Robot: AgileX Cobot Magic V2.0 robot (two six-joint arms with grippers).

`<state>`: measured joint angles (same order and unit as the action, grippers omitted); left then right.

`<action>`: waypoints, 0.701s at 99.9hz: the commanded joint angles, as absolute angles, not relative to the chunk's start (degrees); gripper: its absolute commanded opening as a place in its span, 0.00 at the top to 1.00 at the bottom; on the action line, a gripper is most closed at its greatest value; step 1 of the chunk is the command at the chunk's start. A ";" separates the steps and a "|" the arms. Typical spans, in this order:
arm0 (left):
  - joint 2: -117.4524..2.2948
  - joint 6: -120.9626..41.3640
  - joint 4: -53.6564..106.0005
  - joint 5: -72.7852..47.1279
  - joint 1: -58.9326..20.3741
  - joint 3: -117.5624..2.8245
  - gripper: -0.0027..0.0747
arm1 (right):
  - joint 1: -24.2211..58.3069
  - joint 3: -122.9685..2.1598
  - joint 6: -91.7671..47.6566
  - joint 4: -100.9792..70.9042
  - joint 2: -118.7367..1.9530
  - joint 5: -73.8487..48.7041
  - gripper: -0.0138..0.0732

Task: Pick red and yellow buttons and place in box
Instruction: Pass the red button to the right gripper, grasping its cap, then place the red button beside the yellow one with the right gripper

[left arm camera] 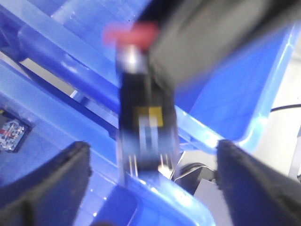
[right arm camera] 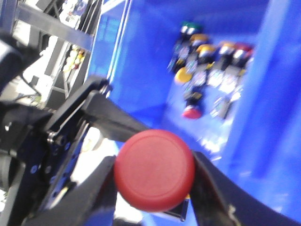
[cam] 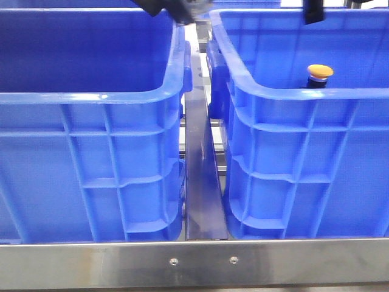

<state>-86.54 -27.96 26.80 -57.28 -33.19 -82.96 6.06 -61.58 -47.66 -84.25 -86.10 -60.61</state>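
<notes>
From the front, two blue crates sit side by side on the surface behind a steel rail [cam: 194,263]. The left crate [cam: 91,97] shows only bare blue wall from here. In the right crate [cam: 304,92], a yellow button [cam: 320,73] stands upright just behind the near rim. Dark bits of the left arm [cam: 173,9] and right arm [cam: 313,11] poke in at the far edge, the left one over the gap between the crates. Neither tip shows here.

In the left wrist view, blurred, the left end effector [left arm camera: 153,155] is released, its fingers [left arm camera: 47,183] spread wide. The red button [left arm camera: 146,127] hangs between them without touching either, its dark body pointing towards the fingers and its red cap away. A grey mass presses against its upper side. Blue crate rims lie underneath, though I cannot tell which crate's.

In the right wrist view, the right end effector [right arm camera: 153,188] is clenched on that red button, whose round cap fills the space between its two fingers [right arm camera: 101,188]. Dark linkage of the other arm sits close beside it. Beyond, well apart from the held button, a heap of buttons [right arm camera: 211,56] with green, yellow and red caps lies on a crate floor.
</notes>
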 commanded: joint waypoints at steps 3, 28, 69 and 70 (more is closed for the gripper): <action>-84.73 -28.26 29.16 -56.64 -33.62 -84.52 0.24 | 1.10 -63.41 -51.18 -87.79 -82.16 -62.68 0.65; -84.73 -28.26 29.16 -57.14 -33.62 -84.52 0.24 | -12.73 -63.41 -59.97 -81.22 -77.81 -57.95 0.65; -84.73 -28.26 29.16 -57.14 -33.62 -84.52 0.24 | -14.80 -61.70 -61.26 -60.22 -78.81 -33.49 0.65; -84.73 -28.26 29.16 -57.14 -33.62 -84.52 0.24 | -14.80 -61.63 -61.26 -60.22 -78.89 -32.59 0.65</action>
